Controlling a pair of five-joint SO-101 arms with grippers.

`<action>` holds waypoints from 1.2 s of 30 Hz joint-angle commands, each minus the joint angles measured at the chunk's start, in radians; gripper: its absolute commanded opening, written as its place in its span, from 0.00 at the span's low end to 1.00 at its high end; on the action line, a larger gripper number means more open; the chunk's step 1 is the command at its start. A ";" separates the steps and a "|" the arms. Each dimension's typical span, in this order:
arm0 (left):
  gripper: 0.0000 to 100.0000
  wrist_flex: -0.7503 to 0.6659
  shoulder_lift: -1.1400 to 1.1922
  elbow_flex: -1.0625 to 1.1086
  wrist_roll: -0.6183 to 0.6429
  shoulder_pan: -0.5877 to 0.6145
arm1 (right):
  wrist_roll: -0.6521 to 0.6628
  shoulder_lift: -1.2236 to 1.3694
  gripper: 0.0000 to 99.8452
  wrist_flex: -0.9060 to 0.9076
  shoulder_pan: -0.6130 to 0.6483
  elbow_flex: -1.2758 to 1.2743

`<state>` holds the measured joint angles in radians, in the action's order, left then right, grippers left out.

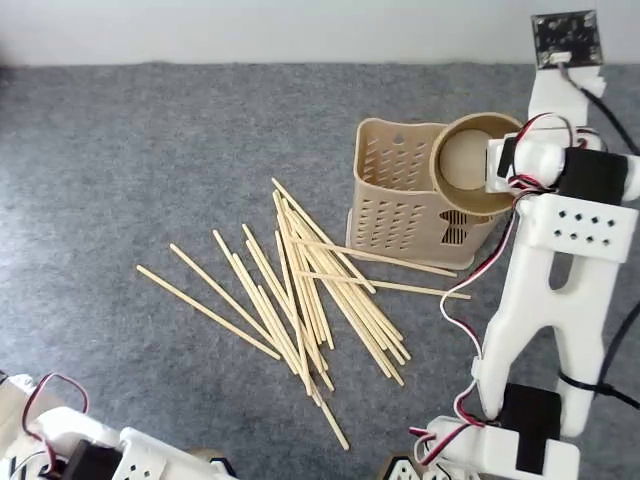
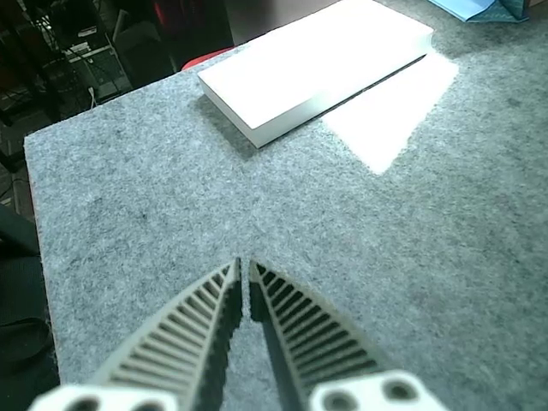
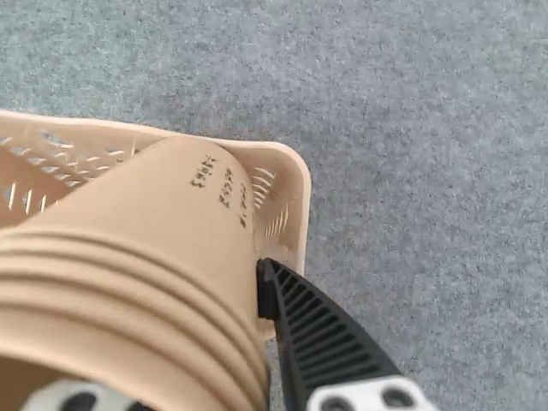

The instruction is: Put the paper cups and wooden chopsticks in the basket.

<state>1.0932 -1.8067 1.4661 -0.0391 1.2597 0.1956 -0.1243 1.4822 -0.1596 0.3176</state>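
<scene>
A stack of nested paper cups point(image 1: 468, 163) is tilted over the right end of the beige perforated basket point(image 1: 398, 195), its mouth turned up toward the high view. My right gripper point(image 1: 500, 165) is shut on the stack. In the right wrist view its black finger point(image 3: 312, 334) presses the cups' ribbed side point(image 3: 145, 248) above the basket's rim point(image 3: 287, 175). Several wooden chopsticks point(image 1: 300, 290) lie scattered on the grey felt left of and in front of the basket, and a few reach its base. My left gripper point(image 2: 244, 278) is shut and holds nothing, low over bare felt.
A flat white box point(image 2: 317, 64) lies on the felt beyond the left gripper, near the table's edge. The left arm's body point(image 1: 70, 450) sits at the near left corner. The right arm's white links point(image 1: 560, 300) stand right of the basket.
</scene>
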 commanded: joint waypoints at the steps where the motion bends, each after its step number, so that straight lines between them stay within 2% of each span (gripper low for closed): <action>1: 0.02 -0.021 -0.012 -0.008 0.005 0.002 | -0.005 -0.004 0.02 -0.028 0.004 0.023; 4: 0.02 -0.021 -0.012 -0.008 0.005 0.002 | -0.005 0.038 0.06 -0.077 0.005 0.023; 9: 0.02 -0.021 -0.012 -0.008 0.005 0.000 | -0.011 0.056 0.24 -0.130 0.007 0.023; 11: 0.02 -0.021 -0.012 -0.008 0.005 0.000 | -0.011 0.054 0.28 -0.153 0.018 0.023; 24: 0.02 -0.021 -0.012 -0.008 0.005 0.000 | -0.012 0.036 0.27 -0.229 0.065 0.023; 28: 0.02 -0.021 -0.012 -0.008 0.005 0.000 | -0.012 -0.018 0.27 -0.160 0.068 0.023; 36: 0.02 -0.021 -0.012 -0.008 0.005 0.000 | -0.009 -0.162 0.27 0.044 0.165 0.023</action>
<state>1.0932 -1.8067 1.4661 -0.0391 1.2597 0.1956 -0.1979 1.4745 -0.0307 0.3176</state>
